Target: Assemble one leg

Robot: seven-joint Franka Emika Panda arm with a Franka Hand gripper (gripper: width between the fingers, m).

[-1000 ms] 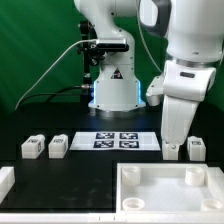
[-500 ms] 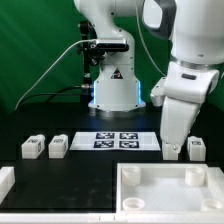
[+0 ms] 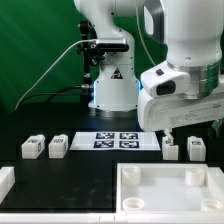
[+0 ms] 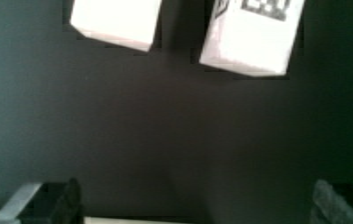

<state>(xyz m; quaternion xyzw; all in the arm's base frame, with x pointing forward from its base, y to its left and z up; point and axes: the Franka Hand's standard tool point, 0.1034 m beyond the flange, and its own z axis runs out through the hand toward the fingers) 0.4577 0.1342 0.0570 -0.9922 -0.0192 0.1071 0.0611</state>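
Over the table's edge on the exterior view's right: the arm's white hand hangs tilted above two legs, the fingers [image 4: 48, 200] pointing down toward them; this looks like an approach to a pick, not a grasp.
Grip state: the fingers are spread wide and hold nothing; only bare dark table [image 4: 173, 120] lies between them in the wrist view.
Likely target: the leg nearer the marker board [image 3: 170, 150] stands on the table just beside the end of the marker board [image 3: 120, 140], almost under the hand.
Neighbour: the leg nearer the edge [image 3: 196, 150] stands just beside it, with a narrow gap between the two.
Wrist view: both blocks lie ahead of the fingers, one showing its tag, and neither is between them, so the hand probably has to shift over one and descend.
Spare legs: the other two legs [image 3: 32, 148] sit side by side near the opposite edge, well apart from the hand.
Destination: the square tray [image 3: 160, 167] lies at the front corner below the hand, its round sockets facing up, presumably to take a leg from above.
Risk: with the pair so close, one finger may nudge the neighbour.
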